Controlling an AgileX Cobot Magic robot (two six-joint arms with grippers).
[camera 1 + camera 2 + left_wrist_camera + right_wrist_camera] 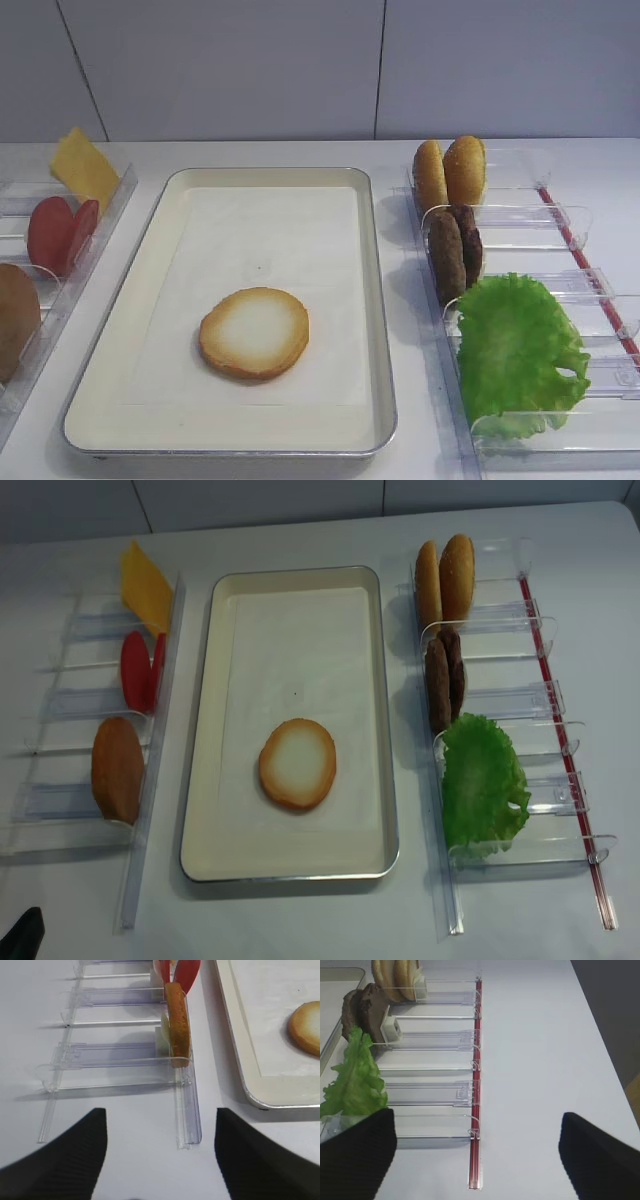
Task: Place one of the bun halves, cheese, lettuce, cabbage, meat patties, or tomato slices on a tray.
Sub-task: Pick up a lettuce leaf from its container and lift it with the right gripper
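One bun half point(254, 332) lies cut face up on the paper-lined tray point(375, 300). Two more bun halves point(450, 172), the meat patties point(455, 250) and the lettuce point(520, 350) stand in the right bins. On the left are the cheese point(83, 167), the tomato slices point(62, 232) and a bun half point(177, 1022). No cabbage is in view. My right gripper point(477, 1160) is open over bare table near the lettuce point(355, 1080). My left gripper point(160, 1160) is open, short of the left rack, holding nothing.
Clear plastic bins point(500, 695) with dividers flank the tray on both sides. A red strip point(476, 1085) runs along the outer side of the right rack. The table's right edge point(612, 1060) lies beyond it. A white wall closes the back.
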